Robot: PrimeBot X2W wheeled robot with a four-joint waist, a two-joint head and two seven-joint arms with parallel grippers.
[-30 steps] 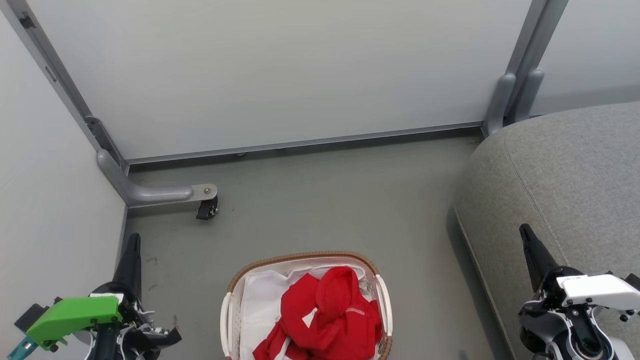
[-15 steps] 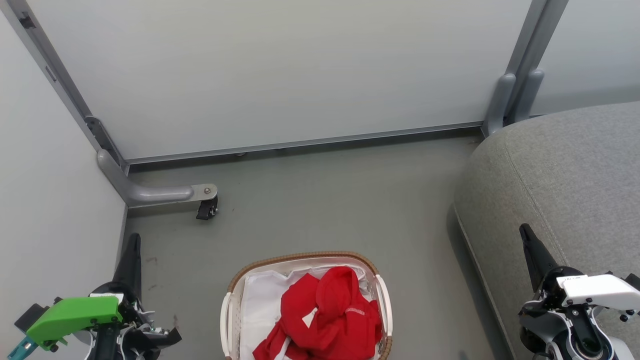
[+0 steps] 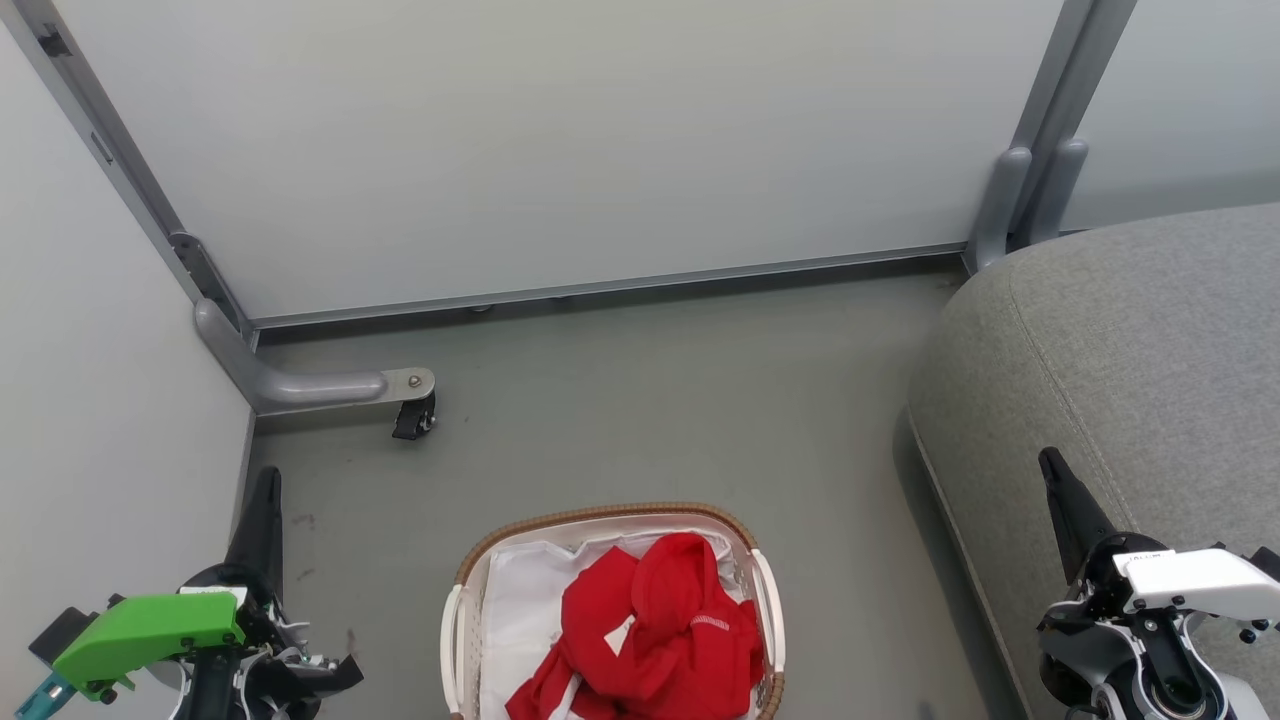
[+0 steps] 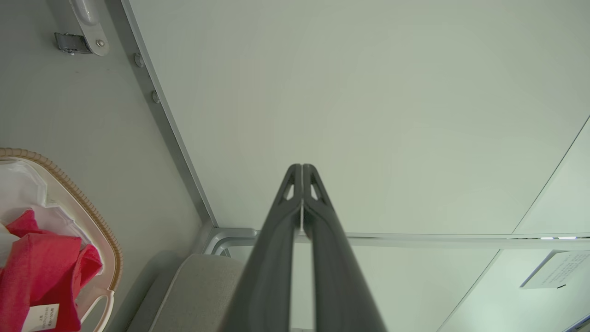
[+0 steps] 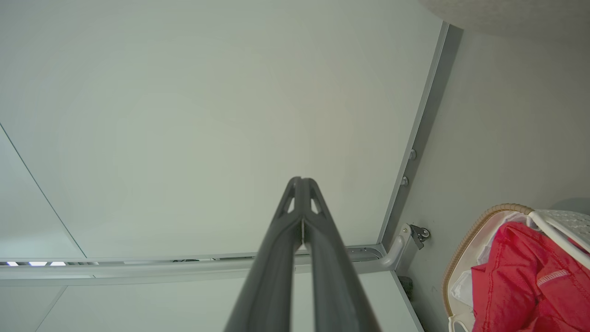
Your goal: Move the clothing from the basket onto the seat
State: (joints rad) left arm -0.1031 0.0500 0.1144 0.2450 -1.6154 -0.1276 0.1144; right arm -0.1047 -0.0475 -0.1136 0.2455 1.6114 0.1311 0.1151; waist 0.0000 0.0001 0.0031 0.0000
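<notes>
Red clothing (image 3: 655,635) with small white patches lies bunched in the basket (image 3: 600,518), a white oval one with a brown woven rim and white liner, on the floor at the bottom middle. The grey seat (image 3: 1130,340) fills the right side. My left gripper (image 3: 266,478) points up at the lower left, well left of the basket, shut and empty. Over the seat's front edge at the lower right my right gripper (image 3: 1048,458) is shut and empty too. In the wrist views each gripper (image 4: 302,167) (image 5: 299,180) has its fingers pressed together, with the clothing (image 4: 32,267) (image 5: 521,281) off to one side.
Pale partition panels (image 3: 560,140) close the back and left. A grey metal foot with a black caster (image 3: 412,418) juts onto the floor at the left corner. Another grey foot (image 3: 1020,205) stands by the seat's far corner. Grey floor (image 3: 650,400) lies between basket and panels.
</notes>
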